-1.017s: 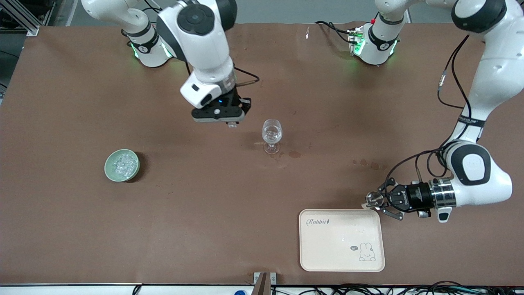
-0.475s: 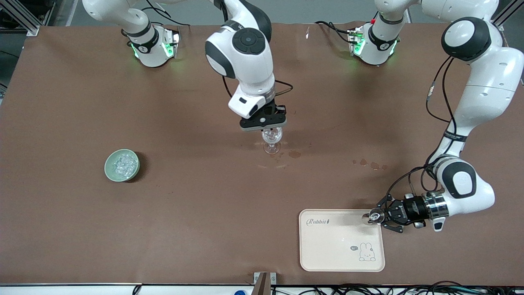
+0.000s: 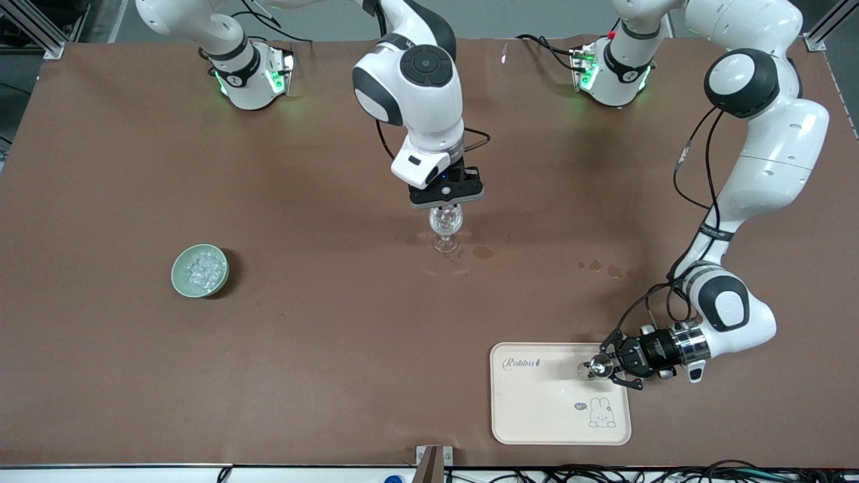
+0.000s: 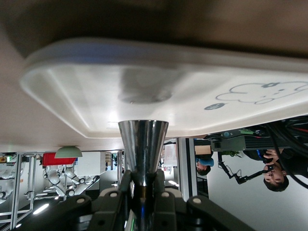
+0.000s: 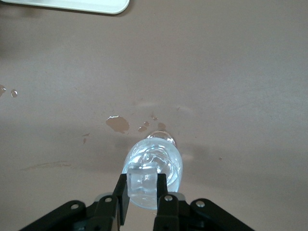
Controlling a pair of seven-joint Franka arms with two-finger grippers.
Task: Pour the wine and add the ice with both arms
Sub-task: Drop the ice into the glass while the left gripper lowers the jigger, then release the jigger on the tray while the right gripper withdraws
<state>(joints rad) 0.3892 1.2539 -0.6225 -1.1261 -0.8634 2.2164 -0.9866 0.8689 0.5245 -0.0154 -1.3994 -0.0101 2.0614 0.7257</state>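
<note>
My right gripper [image 3: 446,208] hangs just over the clear stemmed wine glass [image 3: 446,235] in the middle of the table. In the right wrist view its fingers [image 5: 143,186] are shut on one clear ice cube [image 5: 143,182], right above the glass's mouth [image 5: 169,161]. The rest of the ice [image 3: 201,268] lies heaped in the pale green bowl [image 3: 176,276] toward the right arm's end. My left gripper [image 3: 612,367] is shut on the waist of the silvery jigger [image 3: 597,367], held upright just over the cream tray [image 3: 537,402]. The left wrist view shows the jigger [image 4: 143,142] above the tray [image 4: 72,82]. No wine is visible.
Wet spots [image 3: 482,252] lie on the brown table beside the glass's foot, and more [image 3: 604,268] lie toward the left arm's end. The tray bears a rabbit drawing [image 3: 602,412] and sits near the table's front edge.
My right gripper has swung from between bowl and glass to directly over the glass. My left gripper has carried the jigger from beside the tray's corner to over the tray.
</note>
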